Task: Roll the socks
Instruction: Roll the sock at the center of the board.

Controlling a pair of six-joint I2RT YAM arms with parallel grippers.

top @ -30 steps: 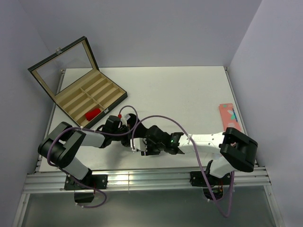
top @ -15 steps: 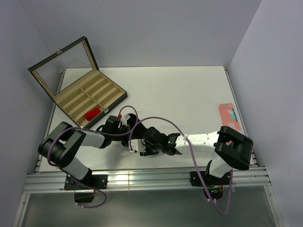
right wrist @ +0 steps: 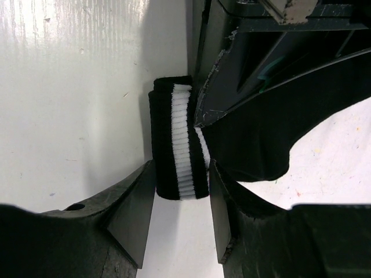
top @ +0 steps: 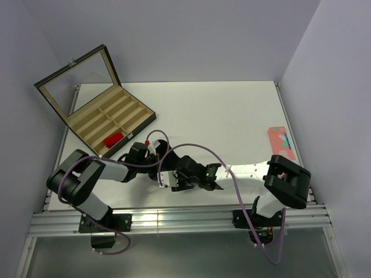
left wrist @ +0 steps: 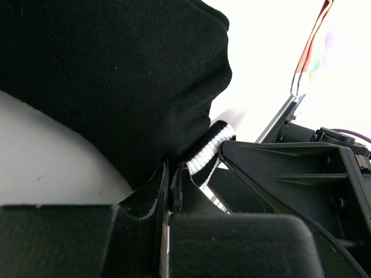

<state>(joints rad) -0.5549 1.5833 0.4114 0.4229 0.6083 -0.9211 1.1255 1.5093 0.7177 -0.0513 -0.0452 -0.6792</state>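
Note:
The black sock (left wrist: 116, 75) fills the left wrist view as a bunched mass, its white-striped cuff (left wrist: 211, 152) hanging beside it. My left gripper (left wrist: 172, 174) is shut on a fold of that black fabric. In the right wrist view the striped cuff (right wrist: 179, 145) lies on the table between my right gripper's (right wrist: 181, 165) fingers (right wrist: 136, 211), which stand open on either side of its end without squeezing it. From above, the left gripper (top: 155, 157) and right gripper (top: 169, 178) meet near the front centre, and the arms hide the black sock. The red sock (top: 114, 139) lies in the box.
An open black compartment box (top: 110, 119) with a glass lid stands at the back left. A salmon-pink sock (top: 282, 143) lies by the table's right edge. A purple cable (top: 191, 147) loops over both arms. The table's metal front rail (top: 174, 220) runs just in front of the grippers.
The right arm's elbow and gripper have shifted slightly left toward the left gripper. The left arm has stayed still, holding the sock.

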